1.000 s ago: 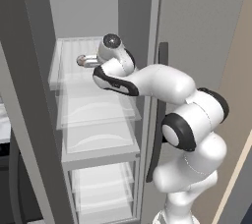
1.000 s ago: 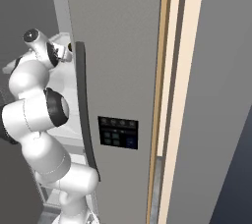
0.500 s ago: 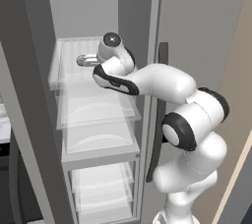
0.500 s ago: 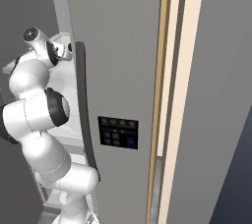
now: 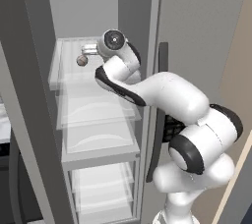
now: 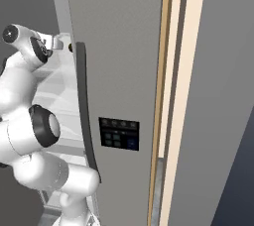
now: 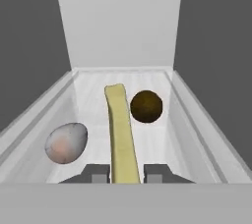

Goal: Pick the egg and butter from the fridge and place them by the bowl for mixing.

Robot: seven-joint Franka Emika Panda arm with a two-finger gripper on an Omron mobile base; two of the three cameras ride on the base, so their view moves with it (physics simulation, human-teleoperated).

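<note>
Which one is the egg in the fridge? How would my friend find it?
Look in the open grey fridge, on the upper glass shelf where the gripper is reaching. Three small things lie there: a long yellowish butter stick in the middle between the gripper's fingertips, a dark brown ball on one side, and the egg on the other. The egg is the pale pinkish-grey ball.

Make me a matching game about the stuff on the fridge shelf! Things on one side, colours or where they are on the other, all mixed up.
Things:
1. egg
2. butter
3. dark ball
4. tool

Descriptions:
A. brown and round
B. pale pinkish-grey, lying alone, off to one side of the stick
C. closed on the yellow stick
D. long and yellowish, between the two finger tips

Pairs: 1-B, 2-D, 3-A, 4-C
</note>
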